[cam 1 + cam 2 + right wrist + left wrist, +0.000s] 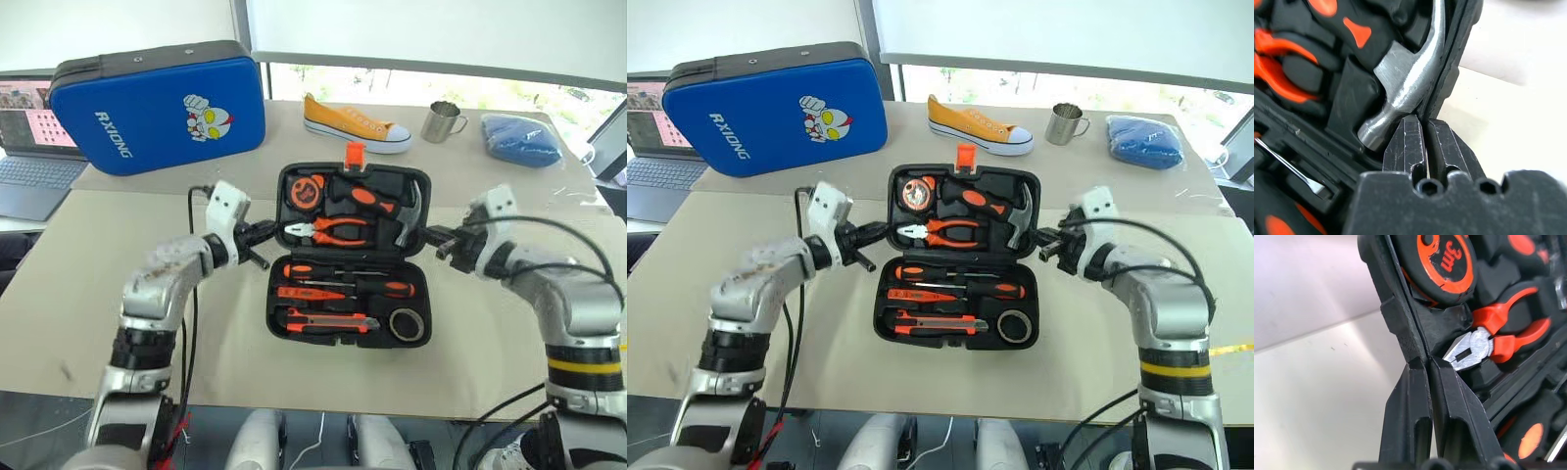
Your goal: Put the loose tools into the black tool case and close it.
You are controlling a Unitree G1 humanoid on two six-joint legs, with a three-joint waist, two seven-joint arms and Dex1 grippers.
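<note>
The black tool case (348, 257) lies open on the table, its lid half farther from me with an orange latch (354, 155) at the far edge. In the near half lie two screwdrivers (312, 270) (382, 288), a slim orange tester (309, 293), the utility knife (328, 322) and the tape roll (407, 324). My left gripper (272, 231) is shut on the lid's left rim (1400, 328), beside the pliers (1484, 340). My right gripper (432, 236) is shut on the lid's right rim (1454, 68), next to the hammer head (1400, 90).
A big blue cartoon-printed case (157, 108) stands at the back left, with a laptop (29, 147) to the left of it. A yellow shoe (355, 124), a metal cup (443, 122) and a blue cloth (522, 139) sit along the back. The beige table (88, 294) spreads around the case.
</note>
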